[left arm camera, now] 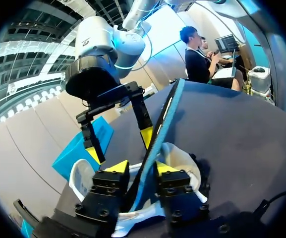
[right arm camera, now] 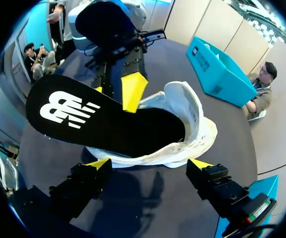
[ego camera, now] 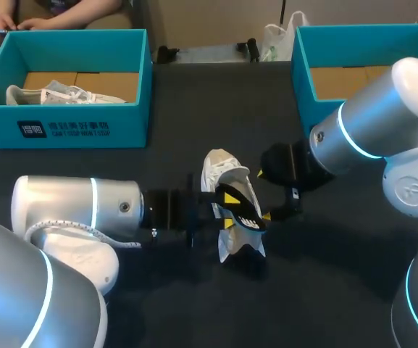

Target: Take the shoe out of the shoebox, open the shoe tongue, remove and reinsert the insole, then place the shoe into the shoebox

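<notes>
From above, your left gripper (ego camera: pixel 230 210) is closing on the black insole (ego camera: pixel 251 212). The insole slants up out of the white shoe (ego camera: pixel 219 168), which lies right under that gripper on the table (ego camera: pixel 172 290). Your right gripper (ego camera: pixel 265 196) sits just across the shoe from the left one, fingers spread, holding nothing. Both shoeboxes, the left shoebox (ego camera: pixel 71 127) and the right shoebox (ego camera: pixel 303 72), are well apart from either gripper.

In the left wrist view, the insole stands edge-on between the left fingers, with the yellow tips on either side of it, not yet closed on it. The shoe is under and just ahead of them. The right gripper hangs open further ahead.

In the right wrist view, the right fingers are wide apart and the shoe lies ahead in the gap, touching neither. One end of the insole is down in the shoe and the other juts out past the left gripper.

Watch three things:
- **Loose shoe:** nothing holds it, so pushing or pulling on the insole could drag or tip it.
- **Narrow pinch:** the insole may twist or slip out of the fingers as they close.
- **Close grippers:** a careless move could knock one into the other.
</notes>
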Robot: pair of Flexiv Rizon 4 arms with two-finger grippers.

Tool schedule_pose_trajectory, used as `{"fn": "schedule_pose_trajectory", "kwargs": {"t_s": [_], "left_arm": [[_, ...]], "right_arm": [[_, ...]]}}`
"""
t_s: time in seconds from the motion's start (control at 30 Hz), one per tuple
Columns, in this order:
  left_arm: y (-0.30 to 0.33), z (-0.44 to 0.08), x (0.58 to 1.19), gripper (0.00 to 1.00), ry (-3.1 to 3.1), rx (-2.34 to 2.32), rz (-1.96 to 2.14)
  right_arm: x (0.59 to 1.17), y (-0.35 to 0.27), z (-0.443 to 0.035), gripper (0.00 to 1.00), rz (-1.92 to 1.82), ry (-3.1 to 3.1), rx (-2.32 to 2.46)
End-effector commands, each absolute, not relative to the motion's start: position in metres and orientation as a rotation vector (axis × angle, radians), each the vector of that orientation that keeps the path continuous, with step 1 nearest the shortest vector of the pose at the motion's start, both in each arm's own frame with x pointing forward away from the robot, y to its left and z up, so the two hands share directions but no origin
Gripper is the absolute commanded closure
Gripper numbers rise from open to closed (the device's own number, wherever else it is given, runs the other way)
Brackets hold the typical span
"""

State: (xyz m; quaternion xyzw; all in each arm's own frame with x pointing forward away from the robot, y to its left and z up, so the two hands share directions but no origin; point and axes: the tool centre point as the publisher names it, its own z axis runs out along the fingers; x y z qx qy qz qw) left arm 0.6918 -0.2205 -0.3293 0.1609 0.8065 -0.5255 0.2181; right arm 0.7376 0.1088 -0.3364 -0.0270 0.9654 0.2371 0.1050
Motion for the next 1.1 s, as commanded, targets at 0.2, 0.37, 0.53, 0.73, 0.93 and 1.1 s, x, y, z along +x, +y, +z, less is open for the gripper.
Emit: {"fn": "schedule_pose_trajectory", "kwargs": {"t_s": [0.2,0.37,0.53,0.73,0.93,1.1], "left_arm": [[-0.225,-0.346,0.697,1.00,2.218,0.469,-1.430],[-0.228,-0.353,0.703,1.00,2.210,0.501,-1.400],[-0.227,-0.359,0.709,1.00,2.209,0.508,-1.379],[-0.220,-0.365,0.720,1.00,2.216,0.487,-1.346],[-0.221,-0.357,0.717,0.73,2.202,0.474,-1.372],[-0.225,-0.342,0.709,0.75,2.165,0.486,-1.419]], "right_arm": [[0.736,0.109,-0.336,0.00,0.698,2.844,-0.079],[0.736,0.109,-0.336,0.00,0.698,2.844,-0.079],[0.736,0.109,-0.336,0.00,0.698,2.844,-0.079],[0.736,0.109,-0.336,0.00,0.698,2.844,-0.079],[0.736,0.109,-0.336,0.00,0.698,2.844,-0.079],[0.736,0.109,-0.336,0.00,0.698,2.844,-0.079]]}}
